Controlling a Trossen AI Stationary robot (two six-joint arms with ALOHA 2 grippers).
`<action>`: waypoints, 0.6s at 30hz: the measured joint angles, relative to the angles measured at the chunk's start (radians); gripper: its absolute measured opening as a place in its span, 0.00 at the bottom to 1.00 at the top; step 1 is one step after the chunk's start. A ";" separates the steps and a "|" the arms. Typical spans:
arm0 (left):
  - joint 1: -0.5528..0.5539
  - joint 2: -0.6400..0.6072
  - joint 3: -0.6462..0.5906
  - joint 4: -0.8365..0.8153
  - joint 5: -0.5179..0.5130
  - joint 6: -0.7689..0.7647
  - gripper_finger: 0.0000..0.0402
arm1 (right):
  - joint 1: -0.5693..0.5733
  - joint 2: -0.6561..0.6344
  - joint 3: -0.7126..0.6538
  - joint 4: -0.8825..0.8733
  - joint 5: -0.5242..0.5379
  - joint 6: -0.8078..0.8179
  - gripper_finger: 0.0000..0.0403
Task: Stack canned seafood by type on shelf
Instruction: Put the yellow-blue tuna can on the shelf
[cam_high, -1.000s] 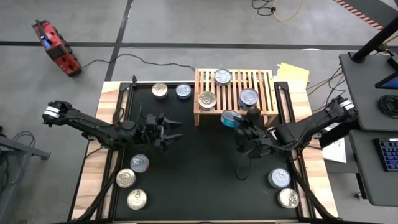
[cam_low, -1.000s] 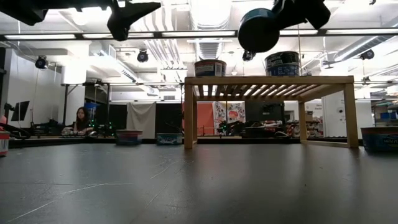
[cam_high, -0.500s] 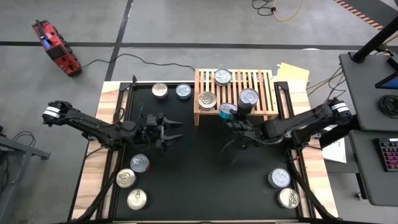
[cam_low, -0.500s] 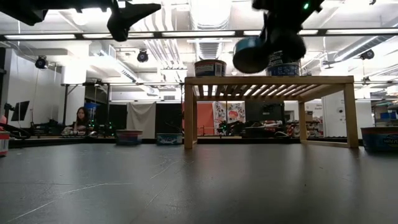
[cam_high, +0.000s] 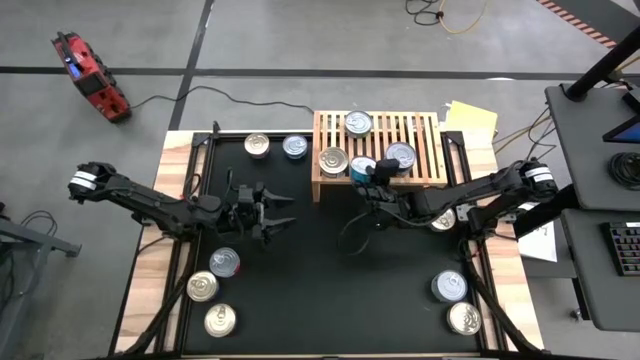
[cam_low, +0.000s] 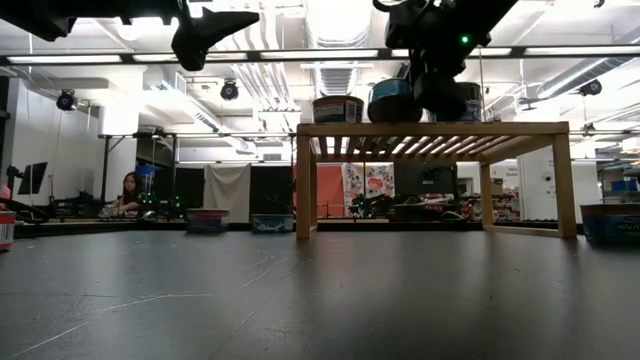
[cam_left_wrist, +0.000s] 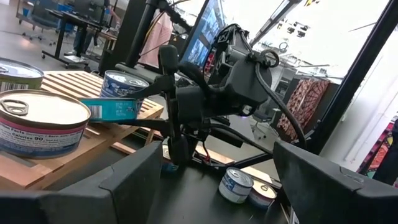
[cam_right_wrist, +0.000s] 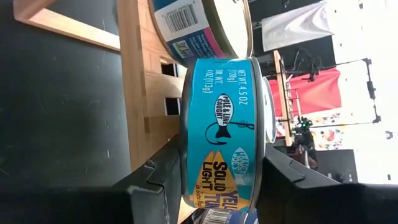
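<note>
The light-wood shelf (cam_high: 378, 150) stands at the mat's far edge. On its slats sit three cans: one at the back (cam_high: 359, 123), a red-labelled one (cam_high: 334, 160) at the front and a blue one (cam_high: 400, 155). My right gripper (cam_high: 370, 176) is shut on a teal-labelled can (cam_right_wrist: 221, 143) at the shelf's front edge, between the red and blue cans. Whether this can rests on the slats, I cannot tell. My left gripper (cam_high: 283, 212) hangs open and empty over the mat, left of the shelf. My right gripper pinches the teal can across its height, one finger on the lid (cam_left_wrist: 127, 79) and the other under the bottom. The fingers reach in from the table's near right side, nearly level. The can (cam_low: 393, 103) is still tilted, lid up, at the height of the shelf top.
Two cans (cam_high: 257, 145) (cam_high: 295, 146) stand on the black mat left of the shelf. Three more (cam_high: 224, 262) (cam_high: 202, 287) (cam_high: 220, 320) sit near the front left, and two (cam_high: 449, 286) (cam_high: 464, 318) near the front right. The mat's middle is bare.
My right gripper has carried the teal can down and toward the far edge, from above the mat in front of the shelf to the shelf's front edge. The wrist has turned, and the can, tilted before, is now tilted less. The gripper has stayed shut on it.
</note>
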 joint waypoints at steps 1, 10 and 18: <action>0.000 0.000 0.000 -0.001 0.000 0.000 0.72 | 0.000 0.000 0.000 0.002 -0.002 0.004 0.33; 0.000 0.000 -0.001 -0.010 0.000 0.015 0.72 | 0.002 0.002 0.007 -0.006 -0.040 0.061 0.58; 0.000 0.000 -0.001 -0.022 0.000 0.015 0.72 | 0.001 0.002 0.025 -0.009 -0.037 0.093 0.66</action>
